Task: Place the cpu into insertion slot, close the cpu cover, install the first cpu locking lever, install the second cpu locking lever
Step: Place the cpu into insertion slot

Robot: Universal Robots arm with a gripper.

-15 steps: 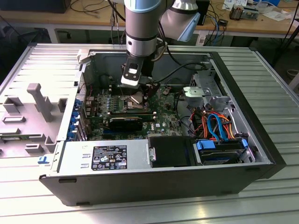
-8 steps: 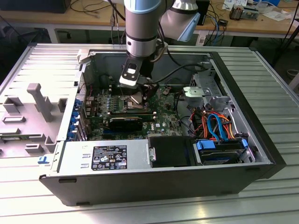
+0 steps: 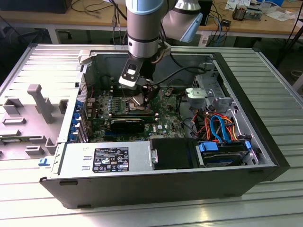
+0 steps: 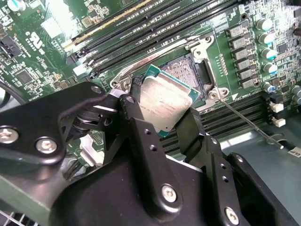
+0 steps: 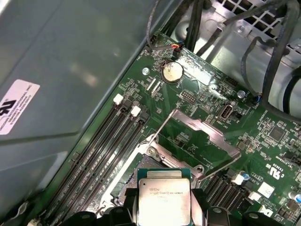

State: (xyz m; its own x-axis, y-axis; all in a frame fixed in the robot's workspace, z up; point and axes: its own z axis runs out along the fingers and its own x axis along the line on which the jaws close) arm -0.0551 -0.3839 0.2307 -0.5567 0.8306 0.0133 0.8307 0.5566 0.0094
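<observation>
While clamped on the cpu (image 4: 165, 100), the gripper (image 4: 162, 115) hangs over the insertion slot (image 4: 187, 70) — uncovered

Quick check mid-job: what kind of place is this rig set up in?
Probably an electronics lab or workshop: an open desktop computer case lies on a ribbed metal table, with cable-strewn wooden workbenches behind. The gripper holds the cpu over the insertion slot.

Light's bright and even from overhead in the exterior view, but inside the case (image 3: 156, 187) it's shady. In the second wrist view the cpu (image 4: 162, 106) top glares pale. The case wall (image 5: 70, 61) has a soft sheen in the first wrist view.
</observation>
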